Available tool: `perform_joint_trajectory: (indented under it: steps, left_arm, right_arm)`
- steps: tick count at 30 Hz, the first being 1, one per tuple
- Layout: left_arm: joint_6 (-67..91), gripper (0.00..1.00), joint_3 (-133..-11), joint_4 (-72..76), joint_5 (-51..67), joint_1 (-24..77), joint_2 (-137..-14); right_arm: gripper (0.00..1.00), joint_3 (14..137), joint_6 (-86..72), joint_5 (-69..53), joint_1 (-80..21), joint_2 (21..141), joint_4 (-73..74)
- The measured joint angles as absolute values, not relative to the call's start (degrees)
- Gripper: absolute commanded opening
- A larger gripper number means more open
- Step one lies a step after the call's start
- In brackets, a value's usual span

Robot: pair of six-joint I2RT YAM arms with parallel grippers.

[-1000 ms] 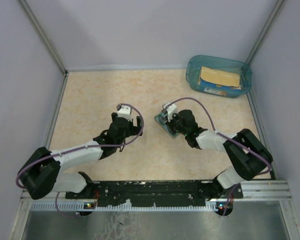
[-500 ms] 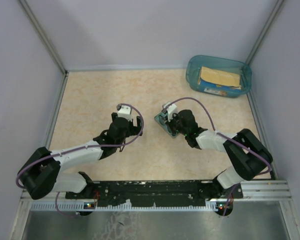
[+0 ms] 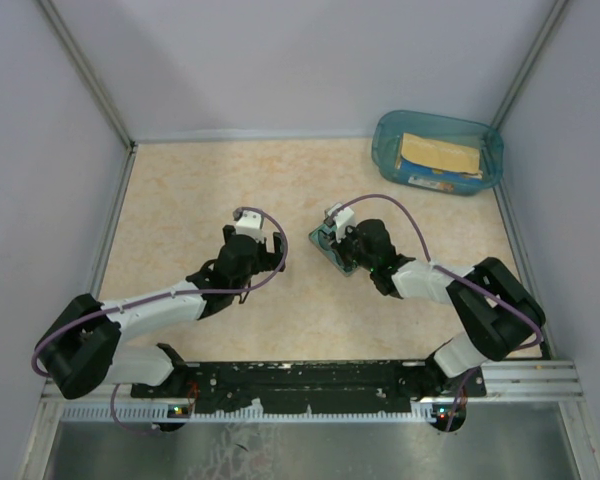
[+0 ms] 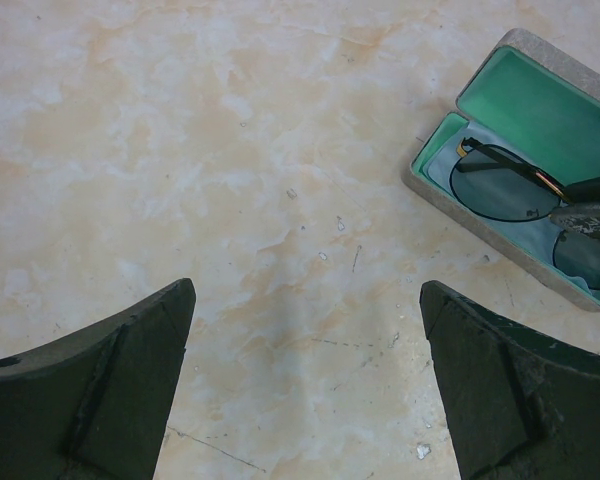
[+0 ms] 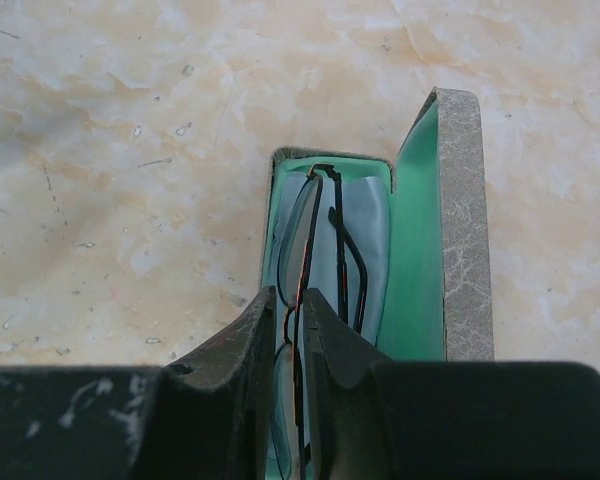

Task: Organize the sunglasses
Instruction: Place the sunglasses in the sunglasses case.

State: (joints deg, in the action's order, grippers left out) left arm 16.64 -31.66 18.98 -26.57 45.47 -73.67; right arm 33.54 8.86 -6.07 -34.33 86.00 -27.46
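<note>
Looking down from above, we find the left gripper (image 3: 271,243) spread wide over bare table (image 3: 180,190). The right gripper (image 3: 332,243) sits low over one open glasses case (image 3: 322,238) just right of centre. One blue tub (image 3: 382,140) stands at one o'clock, well apart.

From the left wrist, the case lies at two o'clock with the sunglasses (image 4: 500,186) inside it. There is one pair, resting on one pale blue cloth (image 4: 435,165) (the right gripper pokes in over the frame).

From the right wrist, the jaws stand a narrow slit apart astride the bridge, and the wire looks loose between them rather than pinched. We judge the step to be letting go. The fingers should part only enough to clear the frame, then lift straight up, so neither pad drags the pair off the cloth. The lid (image 5: 465,200), open toward three o'clock, is not yet shut. There are two arms in all.
</note>
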Motion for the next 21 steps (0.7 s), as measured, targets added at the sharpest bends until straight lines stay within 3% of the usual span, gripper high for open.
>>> perform_joint_trajectory:
  steps: [21]
  left_arm:
    - [16.6,1.0,-31.6,19.0,-26.6,45.5,-73.6]
  right_arm:
    - [0.34,33.5,8.9,-4.2,-34.3,83.2,-26.7]
